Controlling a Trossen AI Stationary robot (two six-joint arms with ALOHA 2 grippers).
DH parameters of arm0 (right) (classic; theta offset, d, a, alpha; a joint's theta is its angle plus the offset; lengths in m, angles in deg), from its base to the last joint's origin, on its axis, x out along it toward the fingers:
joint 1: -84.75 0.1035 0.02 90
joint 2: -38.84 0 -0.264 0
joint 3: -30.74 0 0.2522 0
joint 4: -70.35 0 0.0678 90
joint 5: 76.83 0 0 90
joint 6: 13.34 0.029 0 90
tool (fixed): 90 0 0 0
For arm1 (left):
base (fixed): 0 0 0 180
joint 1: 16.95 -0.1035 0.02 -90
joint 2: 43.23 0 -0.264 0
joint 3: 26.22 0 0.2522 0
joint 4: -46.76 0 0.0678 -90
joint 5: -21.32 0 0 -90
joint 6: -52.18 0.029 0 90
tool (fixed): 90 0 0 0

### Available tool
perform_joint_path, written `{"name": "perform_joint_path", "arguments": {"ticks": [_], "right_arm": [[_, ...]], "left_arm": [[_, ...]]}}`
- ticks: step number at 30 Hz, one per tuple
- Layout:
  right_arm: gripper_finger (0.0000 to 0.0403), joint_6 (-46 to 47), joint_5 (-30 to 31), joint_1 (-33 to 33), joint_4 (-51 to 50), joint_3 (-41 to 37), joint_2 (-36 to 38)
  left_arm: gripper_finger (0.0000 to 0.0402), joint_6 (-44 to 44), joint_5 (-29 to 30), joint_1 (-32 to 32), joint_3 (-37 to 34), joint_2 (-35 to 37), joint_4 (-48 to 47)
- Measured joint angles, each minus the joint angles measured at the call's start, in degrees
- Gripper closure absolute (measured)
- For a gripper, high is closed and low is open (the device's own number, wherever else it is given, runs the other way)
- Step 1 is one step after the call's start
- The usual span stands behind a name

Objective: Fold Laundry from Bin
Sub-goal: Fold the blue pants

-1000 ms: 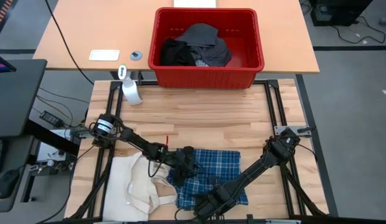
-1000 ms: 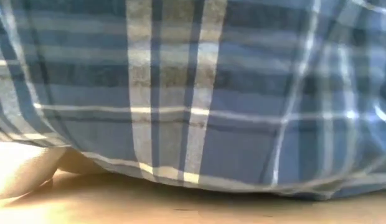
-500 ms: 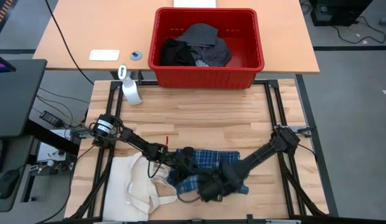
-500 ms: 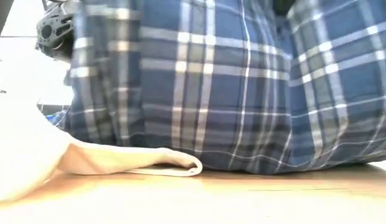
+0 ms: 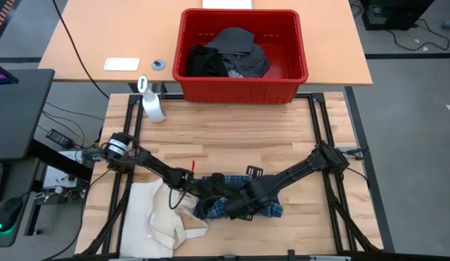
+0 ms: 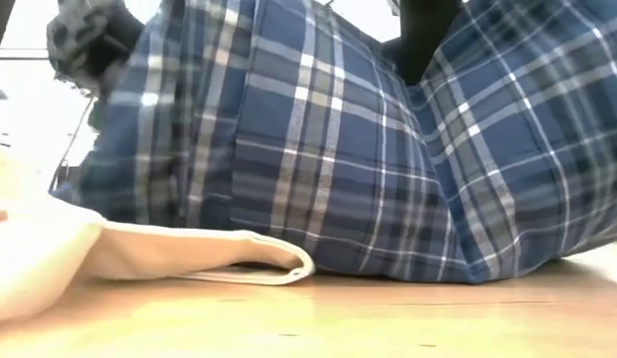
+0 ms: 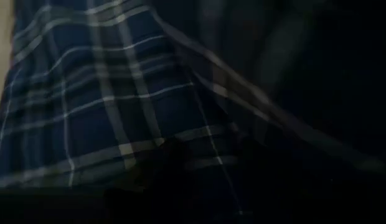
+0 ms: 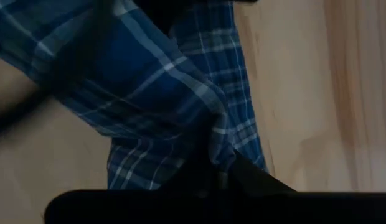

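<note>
The blue plaid shirt is bunched up on the wooden table's near middle, and in the low view the shirt rises like a tent. My right gripper is shut on it from above. My left gripper is at the shirt's left end, shut on cloth. The red bin stands at the far edge, with dark laundry piled inside it. My left gripper has the shirt's left end, coming in slanting down from the table's left. Plaid cloth fills its wrist view and hides the place of contact. My right gripper pinches a gathered fold of the shirt between its two fingers, pointing steeply down. The cloth hangs slack below it, with the lower part resting on the table.
A cream tote bag lies at the near left, its handle reaching under the shirt's edge. A white spray bottle stands at the far left. Bare wood stretches between the shirt and the bin.
My right gripper has gone from the near edge toward the far edge and up, tipping steeper, with the shirt's near part. The shirt, spread flat before, is now gathered into a raised bunch and drawn back from the low camera. Its left end has stayed in place.
</note>
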Motion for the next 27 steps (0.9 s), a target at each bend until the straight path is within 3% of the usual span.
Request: {"name": "perform_joint_path", "arguments": {"ticks": [16, 21, 23, 27], "right_arm": [[0.0387, 0.25, -2.66, 0.64, 0.43, -0.04, 0.0], [0.0387, 0.03, -3.69, -0.83, 0.57, -0.04, -0.02], [0.0387, -0.8, -3.65, -1.31, 0.78, -0.04, -0.02], [0.0385, -3.13, -5.07, -2.93, 2.19, -0.04, -0.02]], "left_arm": [[0.0221, 7.01, 12.86, 1.92, -0.21, 17.23, -23.06], [0.0221, 7.78, 18.74, 2.04, -9.72, 19.97, -15.24], [0.0221, 6.63, 21.14, 1.9, -15.62, 19.89, -7.8], [0.0222, 1.85, 20.61, 2.04, -24.58, 19.14, 10.51]]}}
